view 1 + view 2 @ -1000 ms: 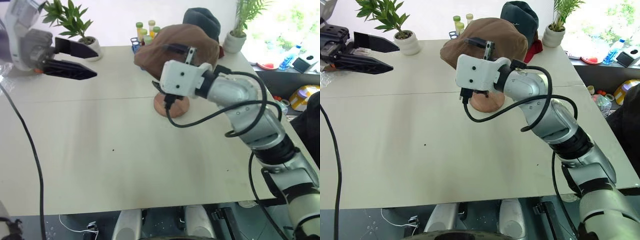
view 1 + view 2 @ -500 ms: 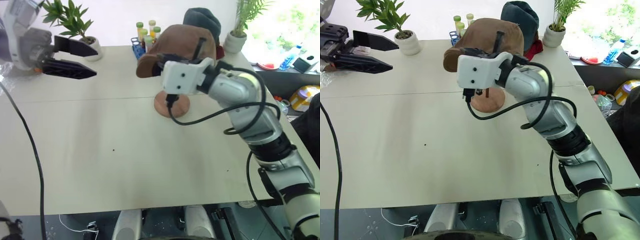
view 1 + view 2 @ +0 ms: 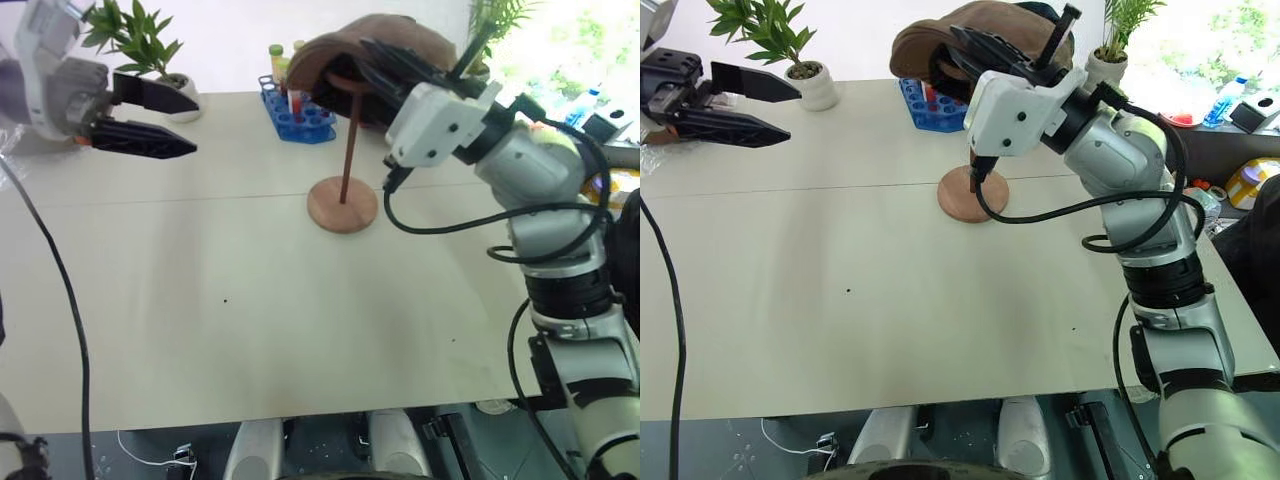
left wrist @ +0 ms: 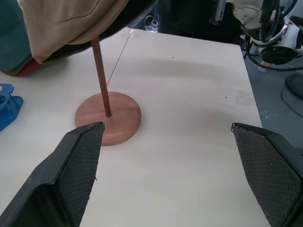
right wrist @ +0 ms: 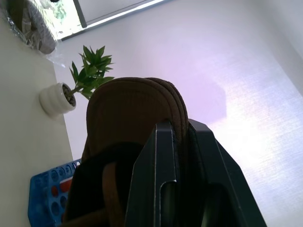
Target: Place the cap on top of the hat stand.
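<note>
Cap (image 3: 370, 45) position first: it sits high at the back of the counter (image 3: 200, 300), draped over the top of the hat stand (image 3: 343, 203) and pinched at its right rim by the right end effector.

Scanning from the left, we note:
- Left end effector (image 3: 160, 120): fingers spread wide, empty, hovering above the counter's left edge, well apart from the stand. A potted plant (image 3: 150, 50) stands just behind it.
- Blue tube rack (image 3: 298, 112): sits behind and slightly left of the stand's round base.
- Hat stand: thin rod upright; we can see the top disc under the brim, in the cap's opening.
- Right end effector (image 3: 1015, 50): closed on the cap's fabric, angled upward; the wrist view shows both fingers clamped over the brown rim.

Risks, as we judge them:
- Cap may be off-centre on the disc; releasing now could let it slide off toward the rack.
- Fabric could drag with the fingers on withdrawal, pulling the cap away.
- A sideways tug could tip the light stand, since the rod is slender.
</note>
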Available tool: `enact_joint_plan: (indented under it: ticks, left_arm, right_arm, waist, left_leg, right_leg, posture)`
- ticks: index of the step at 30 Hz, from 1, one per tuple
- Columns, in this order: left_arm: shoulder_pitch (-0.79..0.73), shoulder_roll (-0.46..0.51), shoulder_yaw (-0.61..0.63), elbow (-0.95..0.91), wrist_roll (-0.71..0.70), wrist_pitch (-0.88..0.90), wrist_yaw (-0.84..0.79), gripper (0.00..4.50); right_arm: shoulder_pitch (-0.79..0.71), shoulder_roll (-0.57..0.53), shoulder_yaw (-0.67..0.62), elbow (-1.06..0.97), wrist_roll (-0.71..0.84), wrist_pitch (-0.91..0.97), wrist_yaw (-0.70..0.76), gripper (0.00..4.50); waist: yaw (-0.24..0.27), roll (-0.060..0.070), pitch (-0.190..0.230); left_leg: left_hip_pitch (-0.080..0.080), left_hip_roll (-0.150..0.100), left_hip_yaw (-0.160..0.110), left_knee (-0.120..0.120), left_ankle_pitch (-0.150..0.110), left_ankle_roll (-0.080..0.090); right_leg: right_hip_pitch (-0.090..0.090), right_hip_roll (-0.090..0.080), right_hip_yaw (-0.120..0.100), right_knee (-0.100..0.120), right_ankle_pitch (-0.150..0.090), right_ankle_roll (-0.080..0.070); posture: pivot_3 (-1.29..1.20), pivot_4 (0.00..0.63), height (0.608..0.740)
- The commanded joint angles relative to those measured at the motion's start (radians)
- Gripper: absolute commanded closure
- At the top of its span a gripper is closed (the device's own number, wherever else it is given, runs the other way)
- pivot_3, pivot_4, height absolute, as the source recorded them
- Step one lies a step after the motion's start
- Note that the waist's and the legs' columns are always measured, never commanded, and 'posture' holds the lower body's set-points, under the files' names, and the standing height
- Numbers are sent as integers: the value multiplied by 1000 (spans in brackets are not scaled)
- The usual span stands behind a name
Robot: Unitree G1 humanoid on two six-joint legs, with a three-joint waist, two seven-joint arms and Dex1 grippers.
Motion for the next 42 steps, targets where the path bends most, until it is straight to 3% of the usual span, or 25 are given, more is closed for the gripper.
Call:
enact_joint_plan:
  ticks: [1, 6, 11, 17, 30, 39, 40, 42]
  left_arm:
    - [-28, 12, 54, 3, 5, -7, -3, 0]
    - [-14, 17, 75, -7, 5, 7, -3, 0]
    - [-18, 17, 95, -6, 0, 34, -3, 0]
    - [-51, -5, 127, 15, 13, 64, -3, 0]
    - [-90, -21, 134, 40, 41, 69, -3, 0]
    - [-86, -24, 141, 35, 49, 68, -3, 0]
    - [-86, -27, 141, 37, 52, 66, -3, 0]
    - [-85, -32, 144, 38, 54, 64, -3, 0]
  right_arm:
    - [-60, 12, -4, 10, -49, -102, -50, 4426]
    - [-59, -14, -44, 102, -61, -268, -108, 4426]
    - [-37, -74, -83, 221, -102, -548, -213, 4426]
    - [40, -117, -101, 334, -233, -819, -352, 4426]
    - [-20, -114, -26, 663, -265, -1030, -406, 4426]
    - [-90, -92, 14, 750, -281, -1084, -400, 4426]
    - [-97, -88, 19, 762, -276, -1077, -395, 3837]
    - [-103, -85, 24, 776, -267, -1047, -384, 3338]
  waist:
    - [0, 0, 0]
    - [4, 0, 0]
    - [4, -1, 0]
    - [0, -1, 0]
    - [-3, -1, 1]
    - [-3, -1, 1]
    - [-3, -1, 1]
    - [-3, -1, 1]
  left_leg:
    - [0, 0, 0, 0, 0, 0]
    - [0, 0, 0, 0, 0, 0]
    - [0, 0, 0, 1, 0, 0]
    - [1, 0, 0, 0, 0, 0]
    - [2, 0, 2, 0, 0, 0]
    - [2, 0, 2, -1, 0, 0]
    - [2, 0, 2, -1, 0, 0]
    - [2, 0, 2, -1, 0, 0]
  right_leg:
    - [0, 0, 0, 0, 0, 0]
    - [0, 0, 0, 0, 0, 0]
    - [1, 0, 1, -1, 0, 0]
    - [1, 1, 2, 0, 0, 0]
    - [0, 2, 6, 0, 0, 0]
    - [0, 3, 8, 0, 0, 0]
    - [0, 3, 8, 0, 0, 0]
    - [0, 3, 8, 0, 0, 0]
  posture:
    - [0, 150, 728]
    - [0, 150, 728]
    - [0, 150, 728]
    - [0, 150, 728]
    - [0, 150, 728]
    - [0, 150, 728]
    - [0, 150, 728]
    - [0, 150, 728]
